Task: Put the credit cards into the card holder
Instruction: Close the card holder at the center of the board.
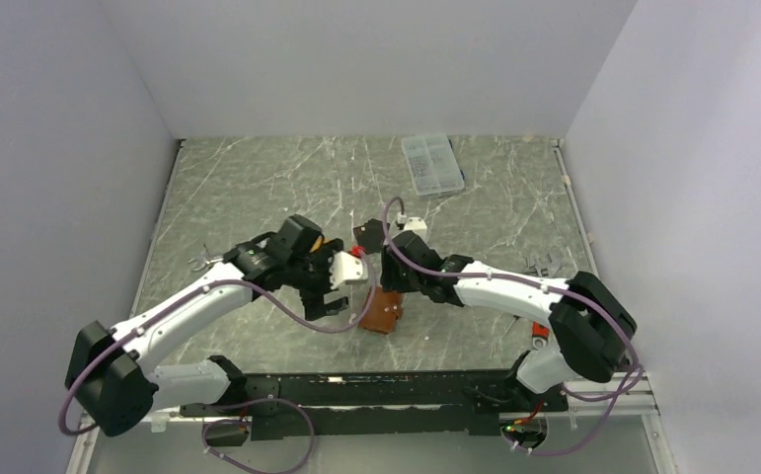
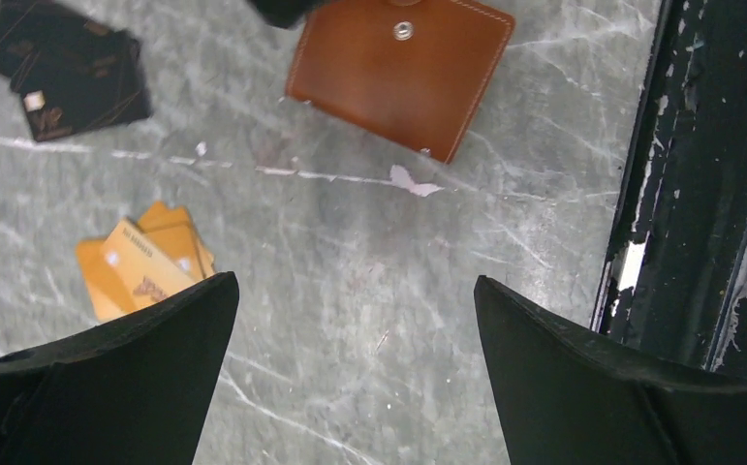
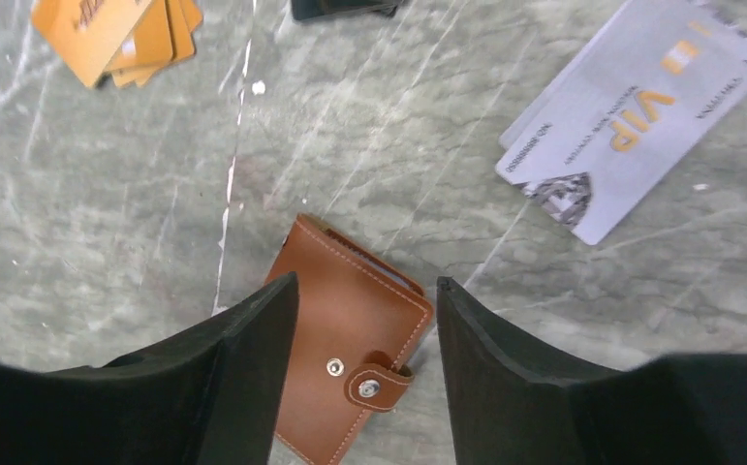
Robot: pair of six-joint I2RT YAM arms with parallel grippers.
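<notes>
One card holder (image 3: 350, 315) lies below spread right pincer (image 3: 367, 281); left pincer (image 2: 355, 279) spread, nearby.

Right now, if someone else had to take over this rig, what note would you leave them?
Left gripper: open, empty, hovering over the table near the orange cards.
Right gripper: jaws hover above the card holder; they do not press on it.
The card holder is folded shut and lies on the table.
The orange cards, black cards and silver cards lie in small fanned piles on the table.
Done: nothing yet, no card is in.
Left: open the holder and load all the cards.
</notes>
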